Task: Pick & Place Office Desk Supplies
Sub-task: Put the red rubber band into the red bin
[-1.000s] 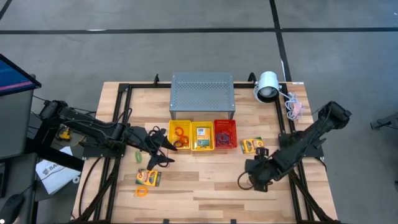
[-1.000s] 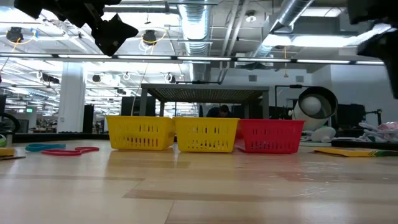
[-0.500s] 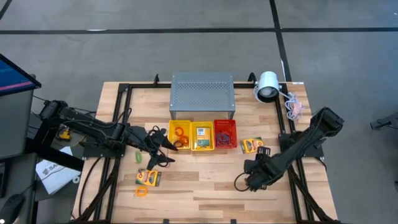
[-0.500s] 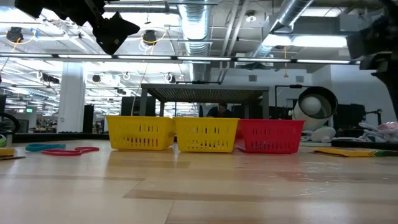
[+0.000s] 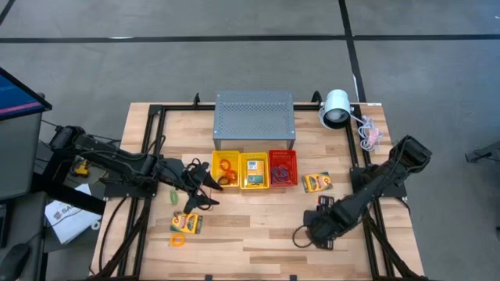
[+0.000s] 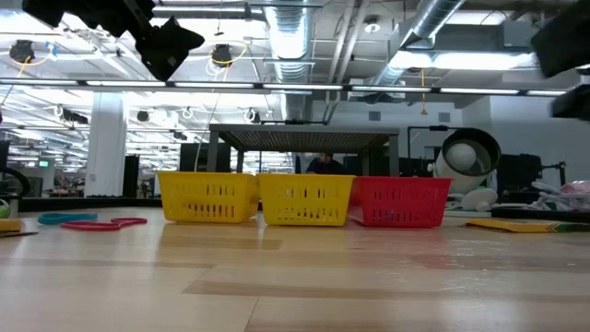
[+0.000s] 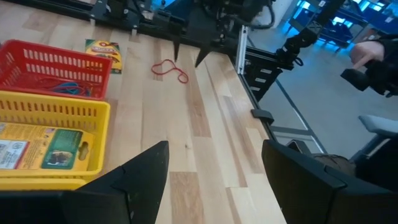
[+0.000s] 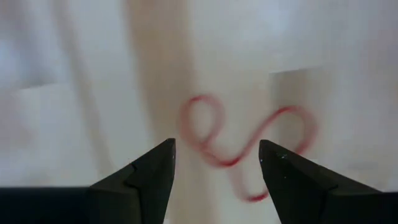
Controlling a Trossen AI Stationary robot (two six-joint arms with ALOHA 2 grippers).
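A red band loop [image 8: 244, 148] lies twisted and flat on the wooden table [image 5: 250, 226]; it also shows in the left wrist view [image 7: 169, 67]. My right gripper [image 8: 216, 145] [image 5: 307, 232] points down over it, open, its fingers apart above the band and touching nothing. My left gripper [image 5: 206, 190] [image 7: 214, 147] hangs open and empty above the table, in front of the left yellow basket [image 5: 226, 170]. Yellow-and-green card boxes lie at the right [image 5: 316, 183] and the near left [image 5: 186, 223]. Another card box lies in the middle yellow basket [image 5: 255, 172].
A red basket [image 5: 283, 168] holding bands stands right of the two yellow ones. The grey perforated box [image 5: 254, 121] stands behind them, with a white lamp head [image 5: 336, 108] at the far right. An orange loop [image 5: 178, 240] and a green loop [image 5: 174, 197] lie at the near left.
My right gripper has come down and moved toward the table's near edge and a little to the left, over the red band, still open. The left arm has kept still.
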